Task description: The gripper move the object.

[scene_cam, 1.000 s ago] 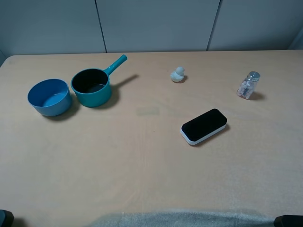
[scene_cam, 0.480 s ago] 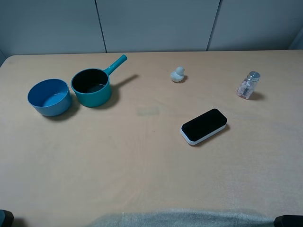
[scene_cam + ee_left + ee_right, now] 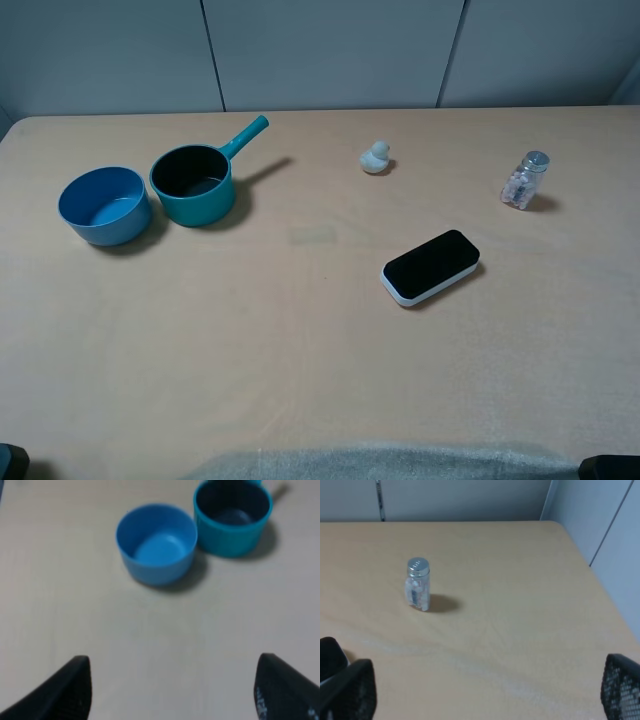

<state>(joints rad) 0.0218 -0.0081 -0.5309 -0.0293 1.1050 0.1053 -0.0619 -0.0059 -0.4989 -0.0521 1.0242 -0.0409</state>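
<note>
Bowl (image 3: 104, 205) first: from the high camera it sits upright on the far left of the surface (image 3: 300, 340), mouth up, just beside a teal saucepan (image 3: 193, 184) whose handle angles away toward the back wall. Being round, the bowl has no long axis to speak of and faces no particular way; only its opening points up. A small duck figure (image 3: 376, 158), a black phone-like slab (image 3: 431, 266) and a little jar (image 3: 524, 180) lie well apart to the right. Neither arm reaches into this view, so I judge the job barely begun: nothing holds the bowl and the whole carry is left.

From the left wrist, the left gripper (image 3: 172, 692) hangs short of the bowl (image 3: 156, 543), its jaws spread wide and empty, the bowl ahead and roughly between their lines, the saucepan (image 3: 233, 516) just beside it.

From the right wrist, the right gripper (image 3: 485, 695) shows both tips at the picture's edges, wide apart, holding nothing, with the jar (image 3: 418, 583) standing ahead.
</note>
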